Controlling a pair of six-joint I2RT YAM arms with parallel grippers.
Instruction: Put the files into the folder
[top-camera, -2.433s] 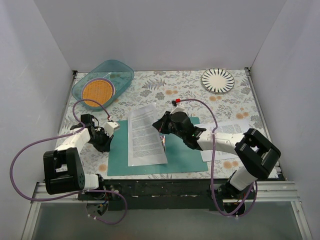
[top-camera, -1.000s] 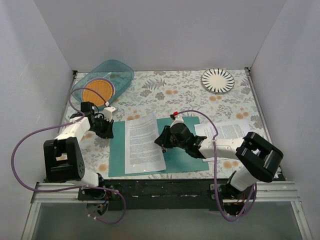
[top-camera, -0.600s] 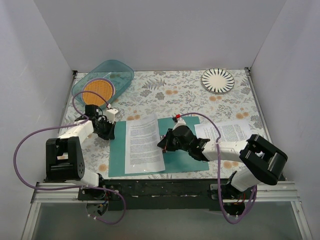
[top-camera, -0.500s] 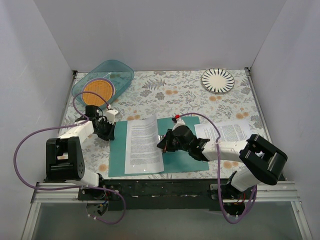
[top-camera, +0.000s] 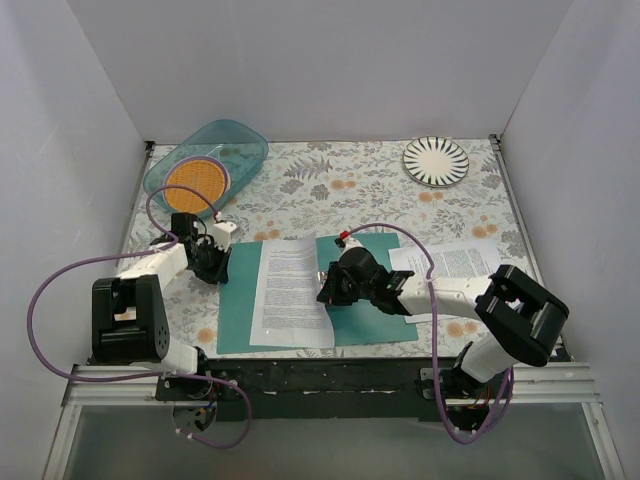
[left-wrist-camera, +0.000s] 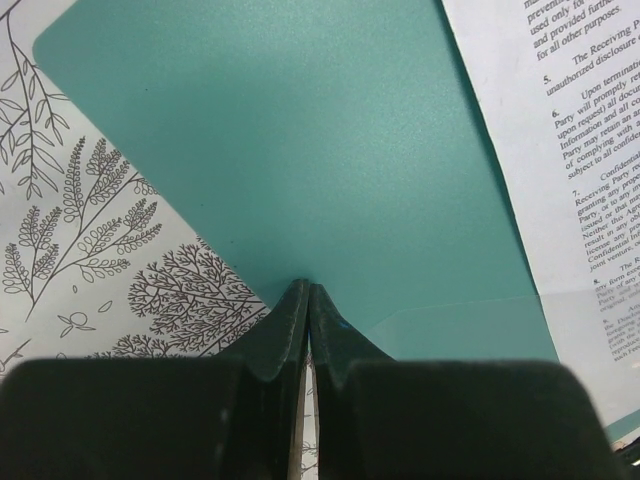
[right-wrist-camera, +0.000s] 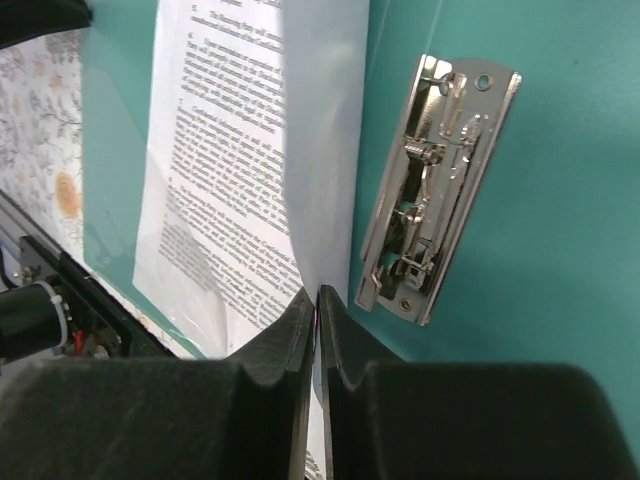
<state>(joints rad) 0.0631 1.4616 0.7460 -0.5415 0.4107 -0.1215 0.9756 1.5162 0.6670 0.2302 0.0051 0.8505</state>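
Folder pinched left — file pinched right.

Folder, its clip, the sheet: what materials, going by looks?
The folder: probably plastic or coated card, matte teal, smooth and even. The clip: metal, bright silver with glints and stamped holes. The sheet: thin white paper, matte, printed, slightly creased.

You look into three-sided white enclosure: back wall, left wall, right wall, all plain, matte, windowless. Light even, diffuse; shadows soft. Table fills your floor area, covered in pale floral cloth, grey leaves with orange blooms. Black rail along near edge, aluminium frame under it, grey surface nearest you.
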